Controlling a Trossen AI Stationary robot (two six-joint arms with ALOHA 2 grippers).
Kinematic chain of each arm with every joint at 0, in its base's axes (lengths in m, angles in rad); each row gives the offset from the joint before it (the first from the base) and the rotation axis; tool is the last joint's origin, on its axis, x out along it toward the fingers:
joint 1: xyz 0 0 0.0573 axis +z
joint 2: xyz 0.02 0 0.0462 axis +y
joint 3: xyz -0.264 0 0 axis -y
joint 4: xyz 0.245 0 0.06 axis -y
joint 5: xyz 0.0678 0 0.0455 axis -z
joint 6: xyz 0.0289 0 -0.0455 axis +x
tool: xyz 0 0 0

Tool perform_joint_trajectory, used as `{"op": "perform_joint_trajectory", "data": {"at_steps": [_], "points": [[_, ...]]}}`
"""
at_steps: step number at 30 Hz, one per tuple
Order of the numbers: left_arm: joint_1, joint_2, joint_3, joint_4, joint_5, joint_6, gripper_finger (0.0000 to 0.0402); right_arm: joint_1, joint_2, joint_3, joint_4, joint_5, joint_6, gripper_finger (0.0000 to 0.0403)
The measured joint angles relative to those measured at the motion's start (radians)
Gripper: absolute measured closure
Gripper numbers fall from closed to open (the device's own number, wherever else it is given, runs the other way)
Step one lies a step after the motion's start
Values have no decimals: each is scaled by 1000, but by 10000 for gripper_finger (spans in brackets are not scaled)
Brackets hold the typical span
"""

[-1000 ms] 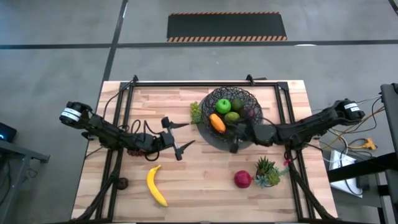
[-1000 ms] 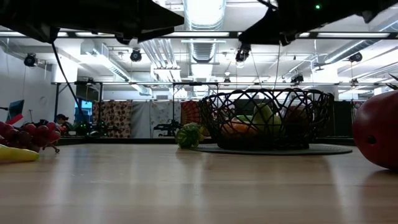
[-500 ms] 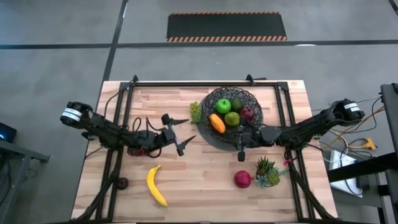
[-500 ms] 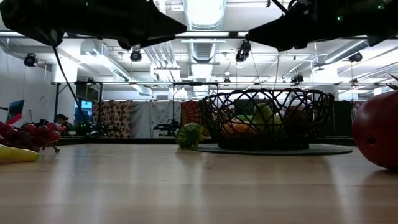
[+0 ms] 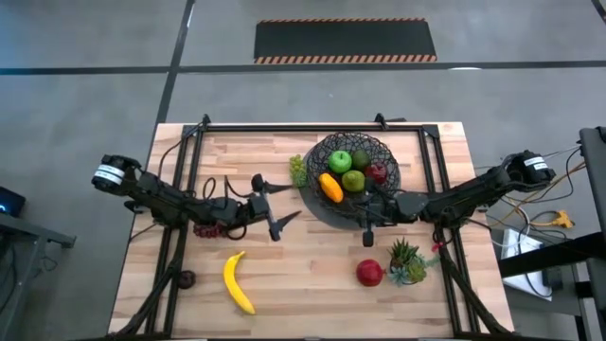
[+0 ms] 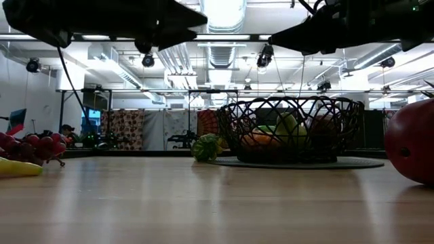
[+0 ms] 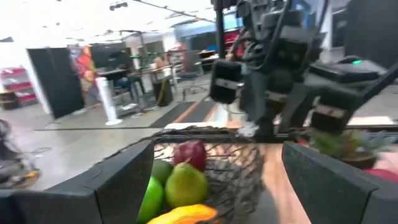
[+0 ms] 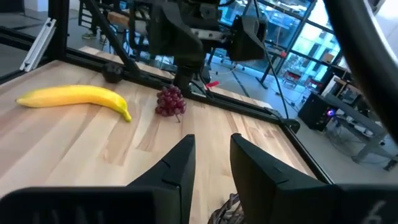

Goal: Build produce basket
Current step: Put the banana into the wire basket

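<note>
The black wire basket (image 5: pixel 348 152) stands at the table's far middle on its grey disc. It holds a green apple (image 5: pixel 340 160), an orange piece (image 5: pixel 330 187), a green pear (image 5: pixel 354 180) and a red fruit (image 5: pixel 378 172). Green grapes (image 5: pixel 298 170) lie against its left side. A banana (image 5: pixel 238 281), purple grapes (image 8: pixel 169 101) and a red apple (image 5: pixel 369 273) lie on the table. My left gripper (image 5: pixel 281 202) hangs open, left of the basket and higher than its rim. My right gripper (image 5: pixel 367 229) hangs at the basket's near right edge, its fingers (image 8: pixel 180 163) a narrow gap apart, holding nothing.
A small spiky potted plant (image 5: pixel 407 260) stands right of the red apple, close under my right arm. A black frame with cables runs along the table's far edge and both sides. Bare wood lies between the banana and the red apple.
My right gripper has drawn back from over the basket toward the table's near edge and sunk a little. It has swung round until its fingers point left across the table. The fruits and the basket have stayed where they were.
</note>
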Motion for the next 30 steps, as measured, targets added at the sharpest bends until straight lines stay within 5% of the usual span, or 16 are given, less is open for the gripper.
{"op": "perform_joint_trajectory", "data": {"at_steps": [4, 7, 11, 15, 18, 24, 30], "points": [[-12, 0, 61, -178, 9, -65, 65, 0, 0, 3, -1, 0, -11, 317], [-30, -3, 163, -480, 13, -191, 65, 0, 0, 3, -1, 0, -8, 312], [-54, 2, 343, -973, 63, -484, 65, 0, 0, 3, -1, 2, 8, 300], [-72, 16, 484, -1315, 220, -874, 65, 0, -17, 3, 9, 5, -24, 284], [-105, 16, 535, -1420, 321, -1151, 65, 0, -33, 4, 12, 5, -72, 273], [-208, 16, 544, -1448, 334, -1603, 65, 0, -55, 4, -21, 4, -47, 259], [-350, 86, 561, -1680, 407, -2047, 66, 0, -53, 1, -50, 4, -12, 255]]}}
